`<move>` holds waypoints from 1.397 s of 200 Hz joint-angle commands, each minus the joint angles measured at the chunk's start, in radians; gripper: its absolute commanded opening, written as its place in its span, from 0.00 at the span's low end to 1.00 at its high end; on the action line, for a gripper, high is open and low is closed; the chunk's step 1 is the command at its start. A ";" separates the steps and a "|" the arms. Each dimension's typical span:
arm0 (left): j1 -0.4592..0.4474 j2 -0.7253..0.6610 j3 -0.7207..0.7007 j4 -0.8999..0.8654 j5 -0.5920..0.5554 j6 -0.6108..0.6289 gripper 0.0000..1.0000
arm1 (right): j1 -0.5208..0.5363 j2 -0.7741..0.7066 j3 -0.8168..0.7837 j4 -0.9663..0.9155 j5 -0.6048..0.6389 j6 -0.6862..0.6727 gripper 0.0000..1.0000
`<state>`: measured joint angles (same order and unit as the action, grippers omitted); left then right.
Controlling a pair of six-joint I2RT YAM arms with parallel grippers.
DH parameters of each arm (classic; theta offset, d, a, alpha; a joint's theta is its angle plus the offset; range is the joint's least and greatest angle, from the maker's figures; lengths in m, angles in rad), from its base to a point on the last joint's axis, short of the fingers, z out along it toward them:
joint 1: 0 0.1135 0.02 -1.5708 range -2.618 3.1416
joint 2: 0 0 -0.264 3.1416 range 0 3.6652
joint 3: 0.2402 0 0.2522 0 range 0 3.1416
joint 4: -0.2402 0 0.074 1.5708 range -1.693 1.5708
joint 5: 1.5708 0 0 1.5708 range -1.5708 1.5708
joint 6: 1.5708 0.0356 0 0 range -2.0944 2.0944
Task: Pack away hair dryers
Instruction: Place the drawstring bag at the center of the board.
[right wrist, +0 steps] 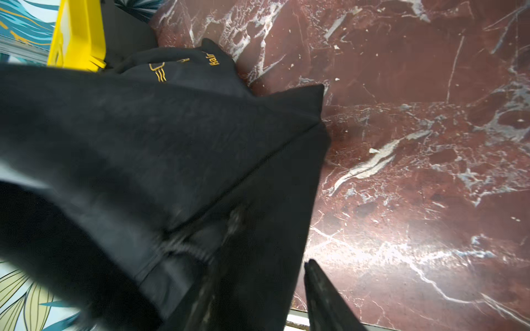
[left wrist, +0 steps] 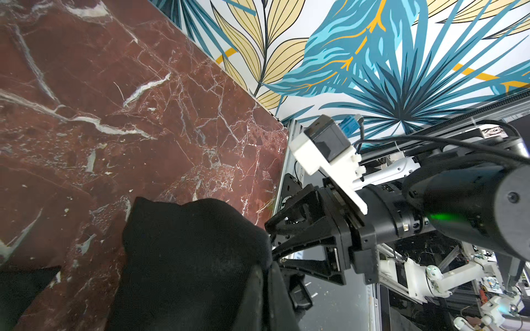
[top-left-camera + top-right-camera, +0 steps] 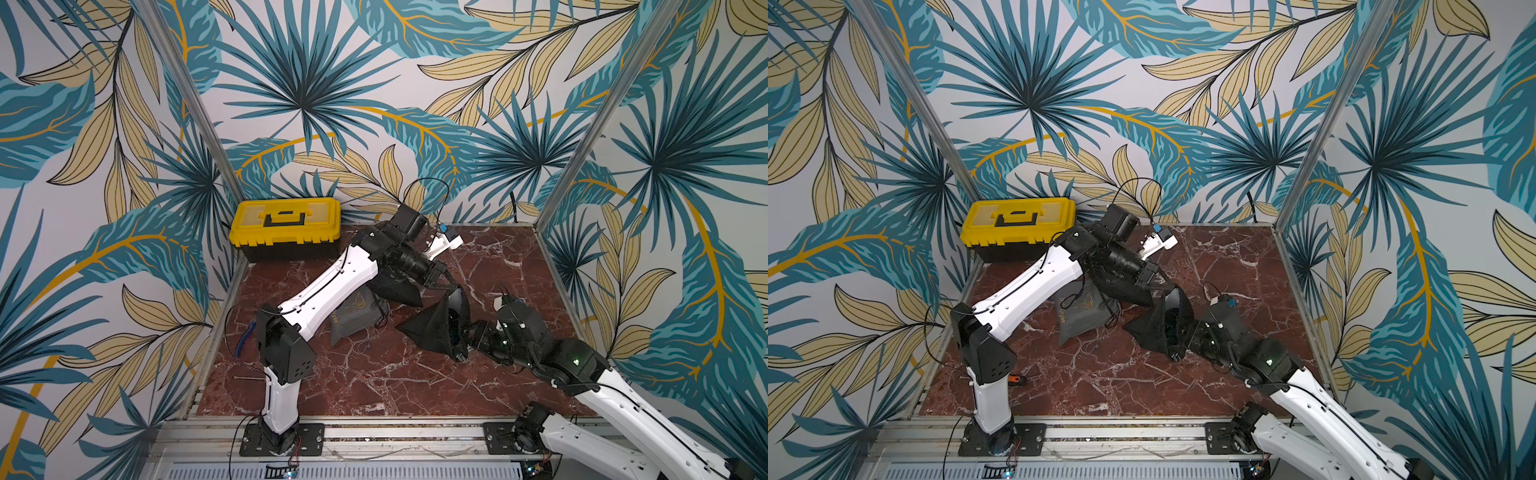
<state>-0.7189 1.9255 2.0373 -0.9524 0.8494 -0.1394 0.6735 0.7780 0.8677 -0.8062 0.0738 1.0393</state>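
Observation:
No hair dryer shows in any view. A black drawstring pouch (image 3: 430,328) (image 3: 1152,328) hangs mid-table with its mouth turned toward my right arm. My left gripper (image 3: 451,288) (image 2: 265,289) is shut on the pouch's upper rim and holds it off the red marble table (image 3: 374,374). My right gripper (image 3: 464,332) (image 3: 1185,332) is at the pouch mouth. Its jaws stand apart with a fold of pouch cloth (image 1: 258,186) between them; one bare finger (image 1: 324,298) shows beside the cloth. What is inside the pouch is hidden.
A shut yellow toolbox (image 3: 286,224) stands at the back left. A grey pouch (image 3: 357,316) and a second black pouch (image 3: 397,291) lie under my left forearm. A blue-handled tool (image 3: 243,338) and an orange-handled screwdriver (image 3: 1017,379) lie by the left arm's base. Patterned walls close three sides.

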 commanded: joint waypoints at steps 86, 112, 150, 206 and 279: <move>0.005 -0.016 0.047 0.047 0.077 -0.028 0.00 | 0.023 0.096 0.052 0.021 0.115 -0.055 0.55; 0.005 -0.032 0.043 0.047 0.072 -0.024 0.00 | 0.025 0.167 0.127 -0.098 0.206 -0.057 0.50; 0.006 -0.061 0.024 0.047 0.086 -0.020 0.00 | 0.026 0.145 0.113 -0.140 0.238 -0.049 0.35; 0.009 -0.088 -0.002 0.062 0.083 -0.024 0.00 | 0.027 0.058 0.026 -0.115 0.204 -0.023 0.00; 0.051 -0.051 -0.039 0.086 0.074 -0.065 0.00 | 0.025 0.180 0.306 -0.191 0.289 -0.167 0.00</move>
<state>-0.6941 1.9091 2.0342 -0.9310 0.9024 -0.1825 0.6964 0.9459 1.0649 -0.9463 0.3099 0.9478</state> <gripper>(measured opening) 0.052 0.054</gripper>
